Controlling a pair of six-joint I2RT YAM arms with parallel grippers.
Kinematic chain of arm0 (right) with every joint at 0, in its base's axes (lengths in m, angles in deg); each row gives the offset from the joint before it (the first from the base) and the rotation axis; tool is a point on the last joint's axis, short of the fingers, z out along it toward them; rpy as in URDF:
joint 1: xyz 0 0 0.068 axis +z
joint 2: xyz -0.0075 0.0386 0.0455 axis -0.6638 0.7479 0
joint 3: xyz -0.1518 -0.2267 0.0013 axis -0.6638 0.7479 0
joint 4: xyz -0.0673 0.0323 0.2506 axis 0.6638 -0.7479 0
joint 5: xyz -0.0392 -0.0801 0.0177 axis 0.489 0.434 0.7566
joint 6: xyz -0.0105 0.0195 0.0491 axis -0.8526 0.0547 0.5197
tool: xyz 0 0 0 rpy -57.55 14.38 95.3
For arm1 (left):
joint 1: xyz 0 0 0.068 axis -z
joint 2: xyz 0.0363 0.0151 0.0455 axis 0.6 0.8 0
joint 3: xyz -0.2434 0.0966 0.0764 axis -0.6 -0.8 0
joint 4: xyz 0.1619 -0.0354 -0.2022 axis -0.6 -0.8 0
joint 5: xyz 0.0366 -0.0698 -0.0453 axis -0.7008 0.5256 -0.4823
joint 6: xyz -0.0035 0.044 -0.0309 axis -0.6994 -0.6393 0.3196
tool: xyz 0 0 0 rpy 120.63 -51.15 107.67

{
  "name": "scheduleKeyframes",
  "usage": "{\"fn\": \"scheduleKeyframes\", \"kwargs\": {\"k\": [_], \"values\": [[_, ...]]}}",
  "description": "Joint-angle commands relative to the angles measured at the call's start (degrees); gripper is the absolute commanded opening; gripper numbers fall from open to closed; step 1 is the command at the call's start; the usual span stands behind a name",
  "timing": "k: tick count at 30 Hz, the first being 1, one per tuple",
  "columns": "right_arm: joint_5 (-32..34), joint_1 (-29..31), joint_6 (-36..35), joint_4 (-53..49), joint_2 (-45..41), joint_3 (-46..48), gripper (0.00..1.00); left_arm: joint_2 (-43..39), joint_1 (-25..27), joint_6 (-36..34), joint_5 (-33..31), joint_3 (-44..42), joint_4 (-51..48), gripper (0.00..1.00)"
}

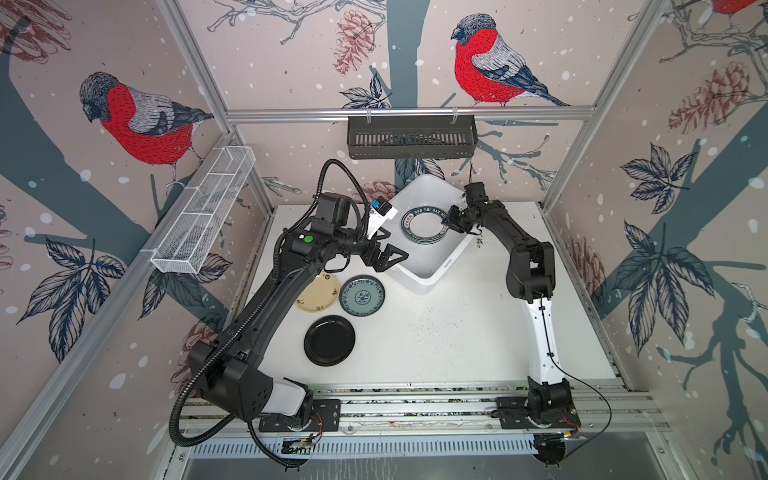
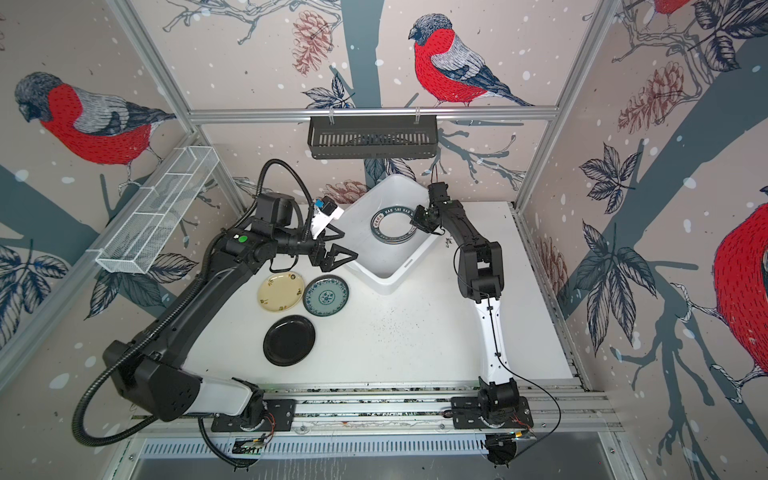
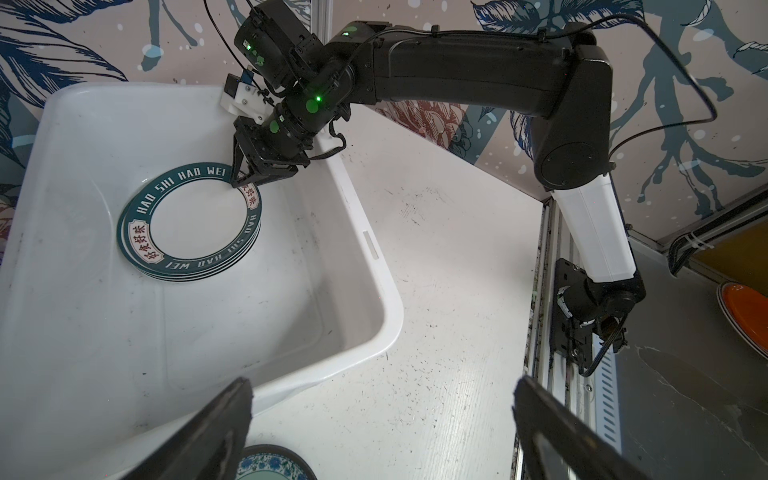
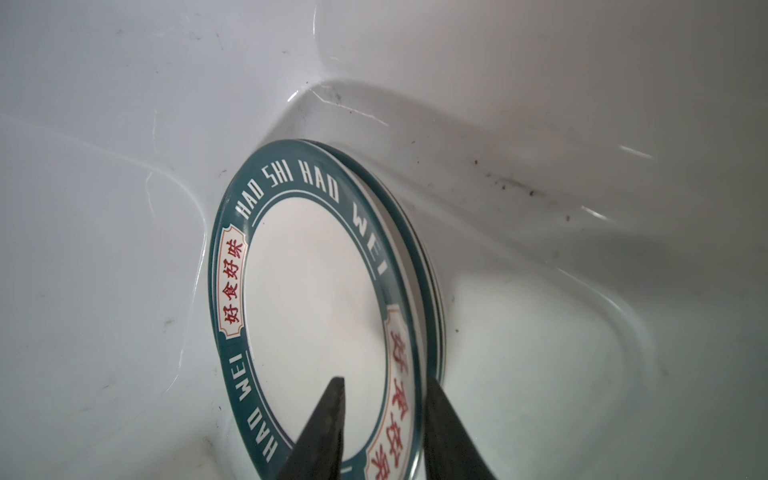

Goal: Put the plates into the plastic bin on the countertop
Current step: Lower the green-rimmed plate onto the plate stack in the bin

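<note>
The plastic bin (image 1: 428,282) (image 2: 386,282) (image 3: 374,257) stands at the back of the countertop (image 1: 436,332). Inside lies a stack of white plates with dark lettered rims (image 1: 419,211) (image 2: 390,212) (image 3: 187,224) (image 4: 307,291). My right gripper (image 1: 446,224) (image 2: 415,218) (image 3: 245,183) (image 4: 384,380) reaches into the bin, slightly open, its jaws astride the top plate's rim. My left gripper (image 1: 397,244) (image 2: 349,244) (image 3: 382,386) hovers wide open and empty by the bin's left side. On the countertop lie a cream-yellow plate (image 1: 318,293) (image 2: 281,291), a teal patterned plate (image 1: 362,296) (image 2: 326,296) (image 3: 270,463) and a black plate (image 1: 329,340) (image 2: 289,340).
A black slotted rack (image 1: 411,137) hangs on the back rail. A white wire mesh tray (image 1: 203,212) is fixed along the left frame. Both arm bases sit on the metal rail (image 1: 415,407) at the front edge. An orange plate (image 3: 748,316) lies outside the frame.
</note>
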Motion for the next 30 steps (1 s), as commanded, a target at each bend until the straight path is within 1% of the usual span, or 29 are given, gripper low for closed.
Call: {"fn": "scheduleKeyframes", "kwargs": {"k": [1,23,30], "values": [[0.7,0.1,-0.2,0.3,0.5,-0.5,0.33,-0.2,0.0,-1.2,1.3,0.1,0.8,0.97],[1.6,-0.1,0.1,0.2,1.0,-0.9,0.35,-0.6,0.0,-1.4,1.5,-0.1,0.7,0.97],[2.3,0.0,0.1,-1.1,1.9,-3.2,0.35,-0.8,0.0,-1.4,1.3,-0.3,0.8,0.97]]}}
